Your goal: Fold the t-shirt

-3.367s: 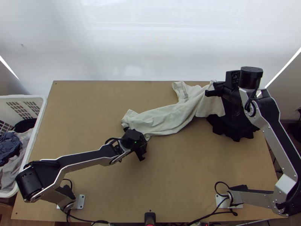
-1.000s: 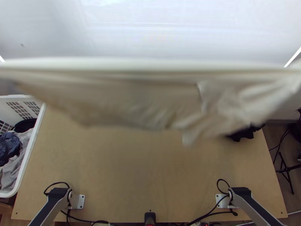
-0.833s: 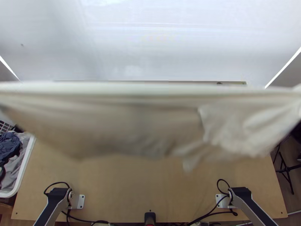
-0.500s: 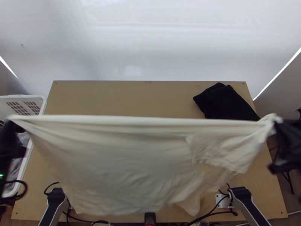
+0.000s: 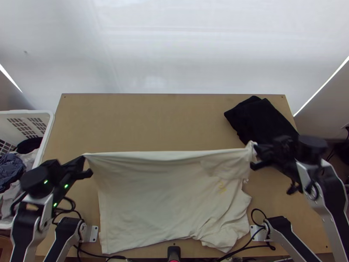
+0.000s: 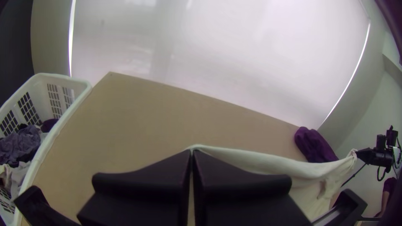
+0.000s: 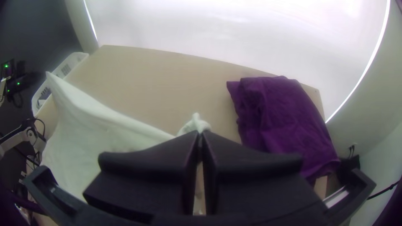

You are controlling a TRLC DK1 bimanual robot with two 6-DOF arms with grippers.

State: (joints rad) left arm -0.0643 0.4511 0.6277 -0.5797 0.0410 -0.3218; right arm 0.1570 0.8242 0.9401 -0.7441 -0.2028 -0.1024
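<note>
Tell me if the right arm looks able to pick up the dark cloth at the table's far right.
Probably not as things stand: the right gripper is shut on the t-shirt. The dark cloth lies close by, uncovered, so letting go first would likely leave the way free.

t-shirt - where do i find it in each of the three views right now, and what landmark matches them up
Top view: t-shirt across the near half of the table.
Left wrist view, running from the left gripper past the dark cloth.
Right wrist view, stretching from the right gripper away from the dark cloth.
Shared landmark: that dark cloth.
</note>
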